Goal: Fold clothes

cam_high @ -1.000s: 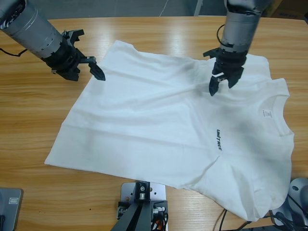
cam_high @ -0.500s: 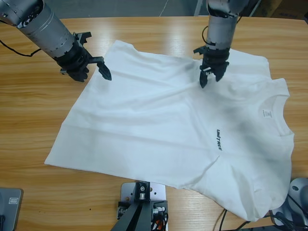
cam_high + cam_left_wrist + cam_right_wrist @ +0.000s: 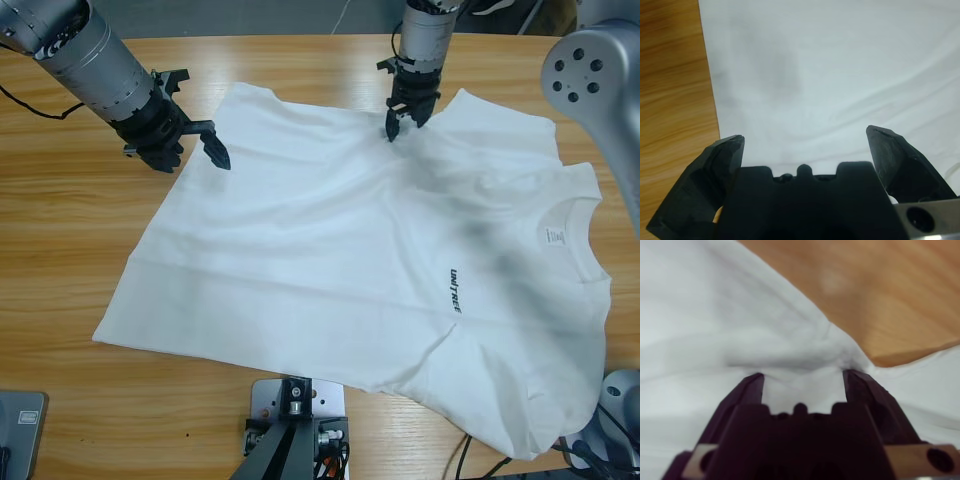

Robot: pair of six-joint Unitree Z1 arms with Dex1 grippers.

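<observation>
- White T-shirt (image 3: 360, 280) spread nearly flat across the wooden table (image 3: 60, 260), collar (image 3: 572, 215) toward the right edge of the high view, hem toward the left, dark chest lettering (image 3: 455, 292) just right of centre
- High view only: small neck label (image 3: 556, 236) inside the collar, soft creases over the chest, lower sleeve (image 3: 540, 420) reaching toward the bottom right corner
- Left gripper (image 3: 195, 143) at the upper left of the high view, by the shirt's upper hem corner, jaws spread wide; one tip over the cloth edge, the other over bare wood
- Left wrist view: same gripper (image 3: 805, 142) with both black jaws set far apart, white cloth filling the space ahead, straight shirt edge (image 3: 710, 80) running down against the wood on the left; nothing pinched between them
- Right gripper (image 3: 398, 122) coming down from the top middle of the high view, tips at the shirt's top edge where the upper sleeve (image 3: 500, 120) meets the body; from above the jaws look close together, gap hard to judge
- Right wrist view settles it: gripper (image 3: 802, 380) parted, a raised fold of cloth (image 3: 805, 357) bunched between and just ahead of the tips, bare wood beyond; not closed on the fabric
- Large silver arm joint (image 3: 595, 75) at the upper right, seen in the high view alone
</observation>
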